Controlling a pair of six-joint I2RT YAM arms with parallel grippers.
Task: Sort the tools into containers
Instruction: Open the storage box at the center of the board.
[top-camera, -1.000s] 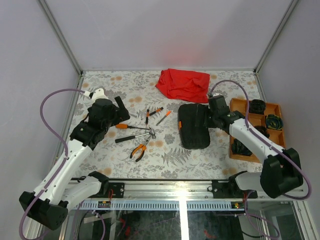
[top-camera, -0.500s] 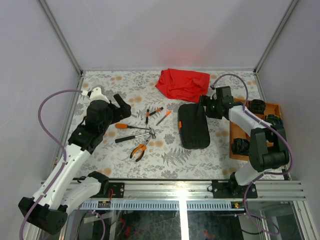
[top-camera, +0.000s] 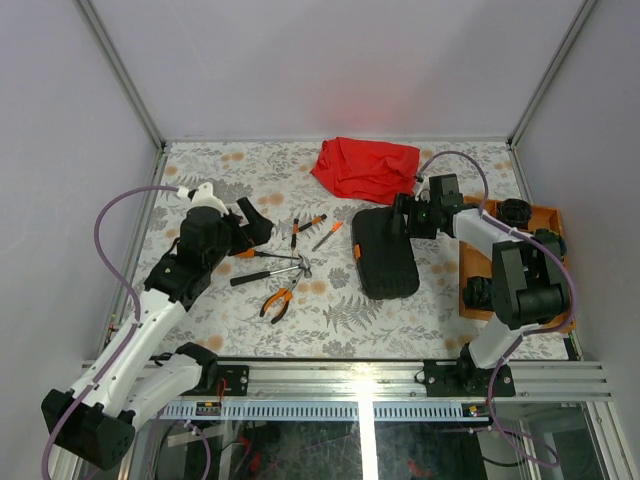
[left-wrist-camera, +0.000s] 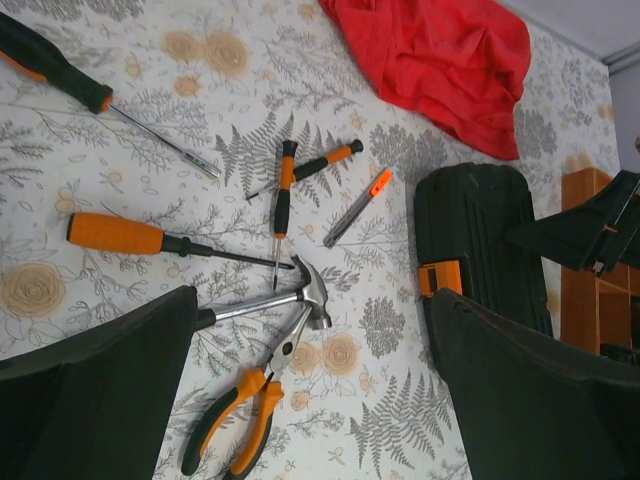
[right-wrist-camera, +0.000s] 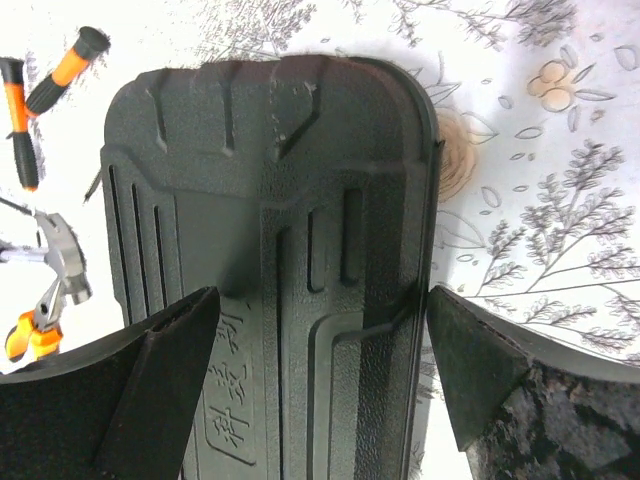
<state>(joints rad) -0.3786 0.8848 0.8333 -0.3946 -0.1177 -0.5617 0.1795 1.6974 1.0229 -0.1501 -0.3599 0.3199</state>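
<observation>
**Black case** (top-camera: 388, 255): shut, flat on the bench (top-camera: 440, 290), centre-right of the top view. Long axis runs up-down the frame, upper end leaning slightly left. Orange latch (top-camera: 358, 250) sits on the long side facing the tools.

**Right claw** (top-camera: 402, 218): fingers spread wide, straddling the case's upper end, nothing grasped.

**Left claw** (top-camera: 255, 222): released, empty, above the tools.

**Tools:** 1 hammer (left-wrist-camera: 300, 290), 1 pliers (left-wrist-camera: 245, 415), 4 screwdrivers and 1 utility knife, loose at centre-left; none in a container.

**Orange tray** (top-camera: 478, 207): right edge of the frame.

**Step, as judged:** readying the case; sorting not yet begun.

**Next move calls for:** a firm pinch across the case's width, or the latch freed, before any tool can go in.
</observation>
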